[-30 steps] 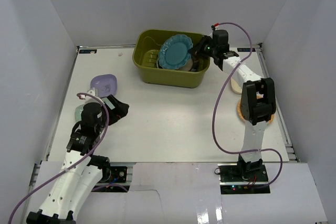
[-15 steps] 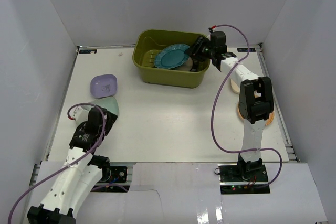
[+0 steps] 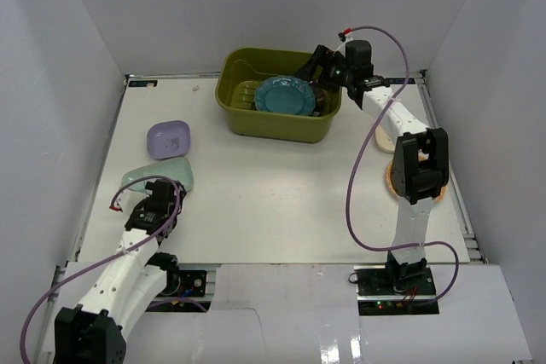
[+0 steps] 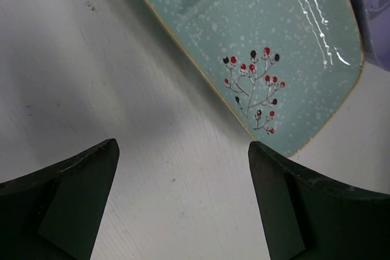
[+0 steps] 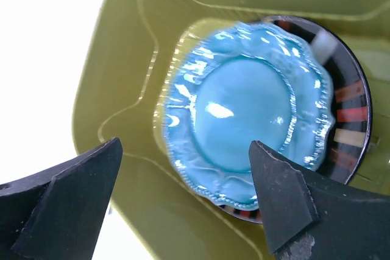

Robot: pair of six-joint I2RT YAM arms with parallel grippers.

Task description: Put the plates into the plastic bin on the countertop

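Top view: right gripper hangs over the green bin, teal plate lying inside just below it. Left gripper is just short of the mint plate, lavender plate beyond.
Left wrist: fingers spread, empty, mint plate ahead.
Right wrist: jaws apart, empty. Teal plate below, on a dark striped plate.

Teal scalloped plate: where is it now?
In the top view the teal plate lies in the olive bin at the far side, on a dark striped plate, beside the right hand.
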